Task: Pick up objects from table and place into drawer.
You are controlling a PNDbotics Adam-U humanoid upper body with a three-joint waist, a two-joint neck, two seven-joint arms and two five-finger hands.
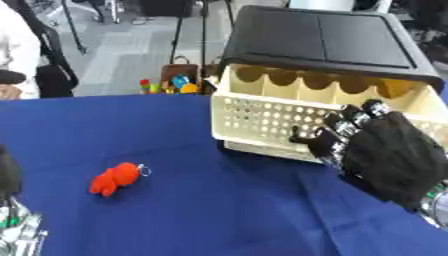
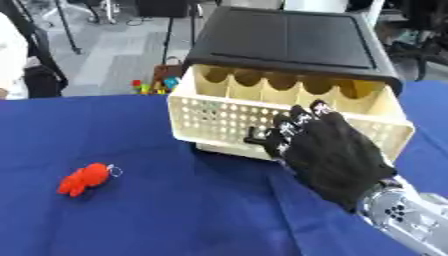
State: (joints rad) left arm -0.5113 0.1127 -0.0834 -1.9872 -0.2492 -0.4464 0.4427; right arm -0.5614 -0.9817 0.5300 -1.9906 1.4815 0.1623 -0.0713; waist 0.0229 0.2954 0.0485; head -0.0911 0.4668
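The red toy [image 1: 115,179] with its small ring lies alone on the blue tabletop [image 1: 219,210], well apart from the pulled-out cream drawer [image 1: 262,122]. The right hand [image 2: 337,152] rests against the drawer front, fingers [image 2: 293,125] curled, holding nothing. Pressing there could slide the drawer shut or shift its black cabinet [image 2: 289,37]; the left hand [image 1: 17,225] shows too little to judge.

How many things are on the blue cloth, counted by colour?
Red: 1, the red toy
Cream: 1, the drawer, pulled open, in a black-topped cabinet
Total: 2
The right hand rests with fingers curled at the drawer's front.
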